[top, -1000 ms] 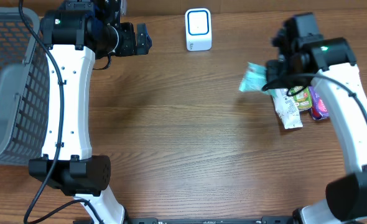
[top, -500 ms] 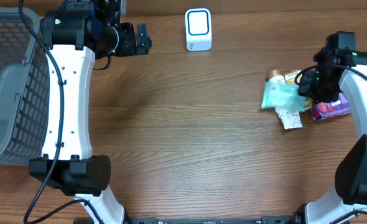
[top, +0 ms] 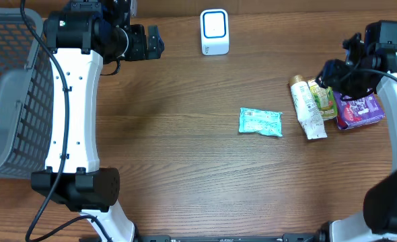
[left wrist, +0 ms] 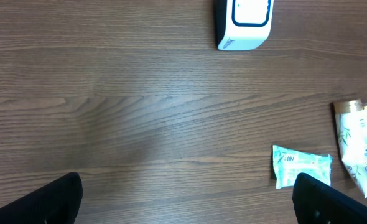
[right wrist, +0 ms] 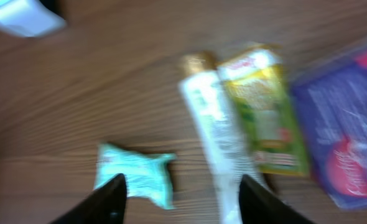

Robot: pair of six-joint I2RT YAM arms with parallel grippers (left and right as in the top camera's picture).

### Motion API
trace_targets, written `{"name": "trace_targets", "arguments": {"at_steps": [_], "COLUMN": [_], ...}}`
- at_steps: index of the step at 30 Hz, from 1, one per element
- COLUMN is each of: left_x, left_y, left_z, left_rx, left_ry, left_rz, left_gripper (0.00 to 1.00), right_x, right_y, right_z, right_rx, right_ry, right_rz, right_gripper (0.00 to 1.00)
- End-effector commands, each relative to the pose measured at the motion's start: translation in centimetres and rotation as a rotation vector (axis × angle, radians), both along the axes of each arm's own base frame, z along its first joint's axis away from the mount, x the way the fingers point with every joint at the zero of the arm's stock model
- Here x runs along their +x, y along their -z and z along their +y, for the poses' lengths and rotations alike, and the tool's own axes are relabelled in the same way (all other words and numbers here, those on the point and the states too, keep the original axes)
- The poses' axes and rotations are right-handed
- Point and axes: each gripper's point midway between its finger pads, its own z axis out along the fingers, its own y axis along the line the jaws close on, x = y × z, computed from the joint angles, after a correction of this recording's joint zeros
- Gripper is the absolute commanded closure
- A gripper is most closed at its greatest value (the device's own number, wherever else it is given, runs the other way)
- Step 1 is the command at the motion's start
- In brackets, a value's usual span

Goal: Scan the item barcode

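A teal packet (top: 260, 122) lies flat on the wooden table, right of centre, free of both grippers. It also shows in the left wrist view, the teal packet (left wrist: 300, 165) low on the right, and blurred in the right wrist view, the teal packet (right wrist: 137, 174) by the left finger. The white barcode scanner (top: 214, 31) stands at the back centre. My right gripper (top: 330, 75) hovers over the item pile at the right, open with nothing held (right wrist: 186, 205). High at the back left, my left gripper (top: 157, 42) is open wide and empty (left wrist: 186, 205).
A white tube (top: 307, 111), a yellow-green packet (top: 323, 99) and a purple packet (top: 358, 111) lie together at the right. A grey mesh basket (top: 10, 101) fills the left edge. The left arm's white links stand between the basket and the table's middle.
The right gripper has opened and let go of the teal packet, which now lies on the table left of the pile. The right arm drew back to the right. The left arm is still.
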Motion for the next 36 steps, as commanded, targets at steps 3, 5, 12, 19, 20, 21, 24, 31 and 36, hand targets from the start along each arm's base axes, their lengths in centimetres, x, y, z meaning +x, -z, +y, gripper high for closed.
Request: {"name": "trace_targets", "arguments": {"at_steps": [3, 5, 12, 19, 20, 21, 24, 31, 36], "left_x": [0.0, 0.0, 0.0, 0.0, 0.0, 0.0, 0.0, 0.0, 0.0], "left_y": [-0.5, -0.5, -0.5, -0.5, -0.5, -0.5, -0.5, -0.5, -0.5], "left_z": [-0.4, -0.4, -0.4, -0.4, -0.4, -0.4, -0.4, -0.4, -0.4], "left_rx": [0.002, 0.002, 0.002, 0.002, 0.002, 0.002, 0.002, 0.002, 0.002], "left_ry": [0.021, 0.021, 0.022, 0.022, 0.021, 0.022, 0.021, 0.021, 0.021], "left_rz": [-0.018, -0.018, -0.018, -0.018, -0.018, -0.018, -0.018, -0.018, -0.018], "left_gripper": [0.0, 0.0, 0.0, 0.0, 0.0, 0.0, 0.0, 0.01, 0.0], "right_x": [-1.5, -2.1, -3.7, -6.6, -7.0, -8.0, -11.5, -17.3, -21.2], "right_y": [-2.6, -2.6, -4.0, -13.4, -14.2, -15.8, -18.8, -19.1, -18.0], "right_z": [10.5, 12.5, 16.5, 15.1, 15.0, 14.9, 14.1, 10.0, 8.9], "right_rx": [0.177, 0.179, 0.18, 0.116, 0.118, 0.122, 0.126, 0.003, -0.006], "right_ry": [-0.262, -0.312, -0.4, -0.37, -0.371, -0.377, -0.389, -0.307, -0.311], "right_rz": [-0.041, -0.034, -0.056, -0.295, -0.321, -0.367, -0.448, -0.431, -0.356], "right_gripper": [0.52, 0.53, 0.12, 0.0, 0.0, 0.0, 0.0, 0.0, 0.0]}}
